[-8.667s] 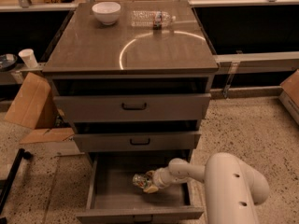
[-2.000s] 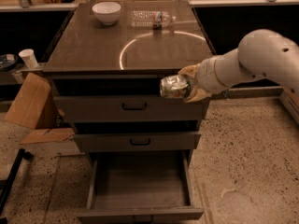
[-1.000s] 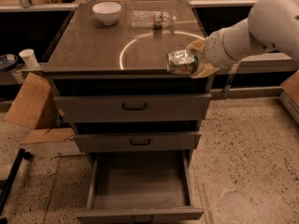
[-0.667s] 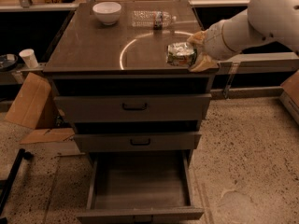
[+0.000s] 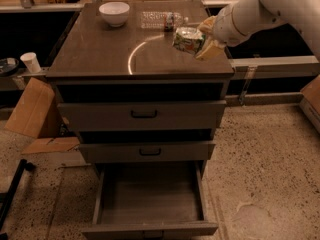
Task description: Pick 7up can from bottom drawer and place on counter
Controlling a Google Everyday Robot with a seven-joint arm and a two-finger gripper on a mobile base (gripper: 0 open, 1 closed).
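My gripper (image 5: pixel 200 38) is shut on the 7up can (image 5: pixel 187 39), a dented silvery can with green and white markings. It holds the can on its side just above the right part of the counter (image 5: pixel 100 54), near the curved light reflection. The white arm reaches in from the upper right. The bottom drawer (image 5: pixel 150 204) is pulled open below and its inside shows nothing in it.
A white bowl (image 5: pixel 114 12) stands at the counter's back left. A clear plastic water bottle (image 5: pixel 159 19) lies at the back middle, close behind the can. The two upper drawers (image 5: pixel 142 115) are slightly ajar. Cardboard (image 5: pixel 31 111) and a white cup (image 5: pixel 31 61) are at the left.
The arm has lifted the can out of the bottom drawer, up past the cabinet's right front, and now carries it up and inward over the counter's right side.
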